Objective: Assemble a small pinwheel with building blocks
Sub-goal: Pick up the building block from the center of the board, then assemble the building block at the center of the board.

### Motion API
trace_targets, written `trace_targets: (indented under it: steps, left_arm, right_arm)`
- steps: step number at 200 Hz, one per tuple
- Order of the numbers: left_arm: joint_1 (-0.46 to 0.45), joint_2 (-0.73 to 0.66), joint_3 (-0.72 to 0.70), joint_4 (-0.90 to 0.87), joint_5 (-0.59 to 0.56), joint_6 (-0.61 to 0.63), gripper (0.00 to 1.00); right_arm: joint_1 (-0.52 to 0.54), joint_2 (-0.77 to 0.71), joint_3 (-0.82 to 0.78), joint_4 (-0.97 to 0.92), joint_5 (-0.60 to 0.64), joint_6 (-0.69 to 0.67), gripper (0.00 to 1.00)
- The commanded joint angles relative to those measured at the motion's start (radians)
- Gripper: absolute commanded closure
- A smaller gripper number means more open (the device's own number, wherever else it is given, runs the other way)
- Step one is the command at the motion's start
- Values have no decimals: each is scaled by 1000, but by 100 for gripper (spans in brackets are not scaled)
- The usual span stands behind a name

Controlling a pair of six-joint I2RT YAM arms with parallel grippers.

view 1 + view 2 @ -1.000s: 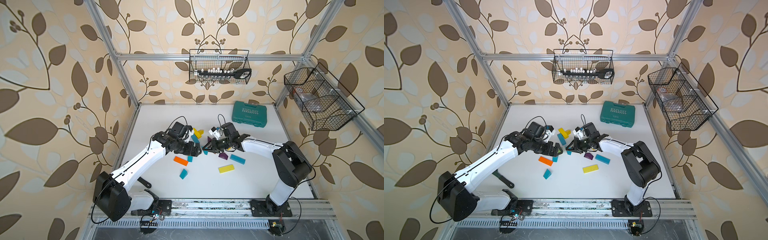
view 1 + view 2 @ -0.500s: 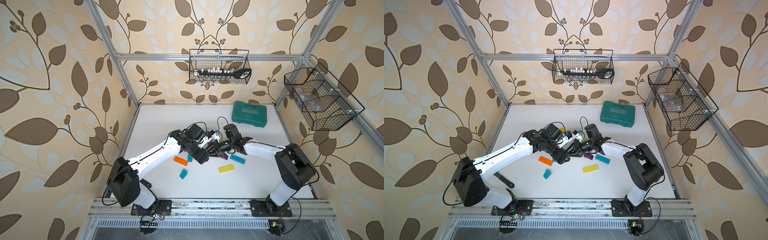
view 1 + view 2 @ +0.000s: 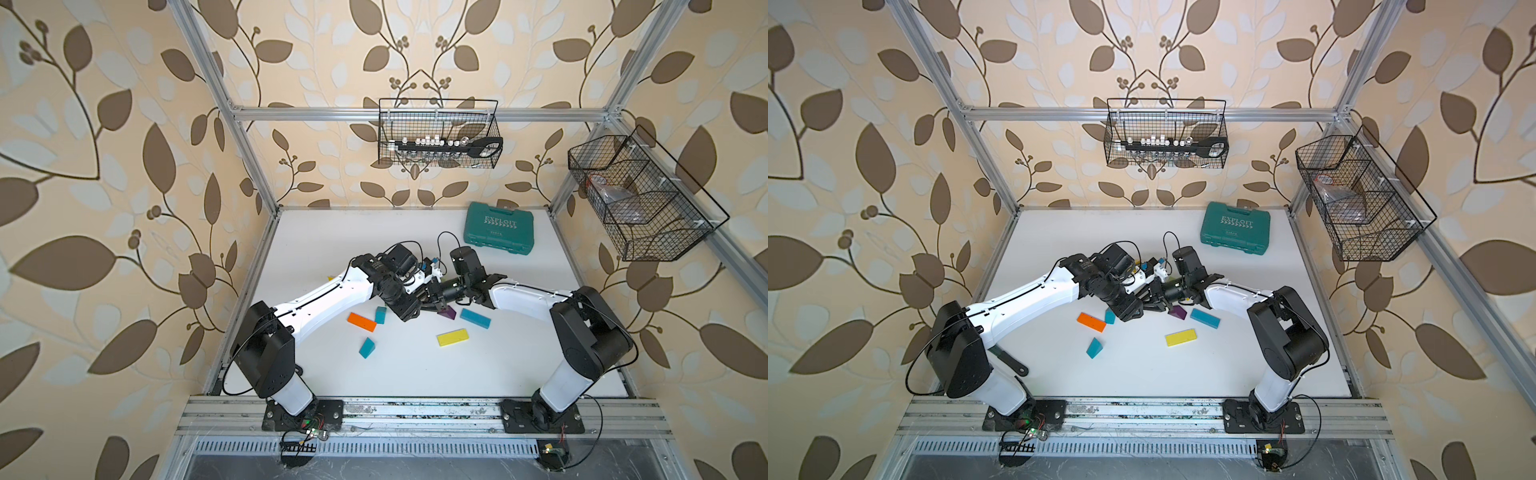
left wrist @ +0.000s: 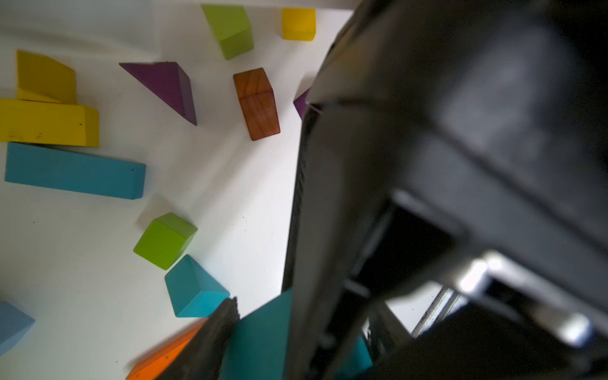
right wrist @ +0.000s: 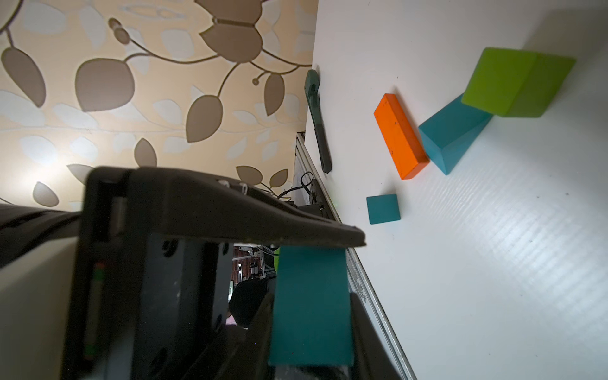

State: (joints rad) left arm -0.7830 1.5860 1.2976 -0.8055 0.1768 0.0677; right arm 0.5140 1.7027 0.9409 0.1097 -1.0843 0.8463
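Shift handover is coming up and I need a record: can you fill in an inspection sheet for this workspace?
Surface: white table, blocks scattered mid-table.
Job's things: orange bar, yellow bar, teal bar, teal wedge, purple wedge and green cube lie loose; one teal block is held.
Clutter: teal case at the back; dark tool by the left arm's base.
Grippers: right gripper fingers shut on the teal block; left gripper at the same block, grip unclear.
Cables: black cables loop above the wrists; wires at the front rail.
Surroundings: wire baskets on leaf-patterned walls.
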Motion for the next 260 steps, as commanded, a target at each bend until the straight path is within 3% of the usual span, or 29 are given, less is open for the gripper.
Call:
trace_targets:
  steps: [1,48,86,121,171,197,260]
  left_arm:
    - [4,5,20,-8,-52,42,46]
    - [5,2,22,-20,-60,34,53]
    - [17,-16,9,-26,-56,4,59]
    - [34,-36,-23,-41,-58,-37,60]
    - [108,-36,-44,-72,-146,-139,60]
    - [187,32,-11,-96,-173,-178,63]
    - [296,264,150,-115,-298,-234,67]
  right_arm:
    - [5,4,-3,-7,-67,-2,90]
    - [-4,17,3,-19,-63,-12,87]
    - [-19,10,10,-34,-53,-16,62]
    - [-51,-7,22,-42,-37,-18,54]
    - [-165,-35,6,-167,18,-96,50]
    - [-237,-61,-4,-305,85,-196,50]
    - [-271,-62,-61,-326,97,-247,49]
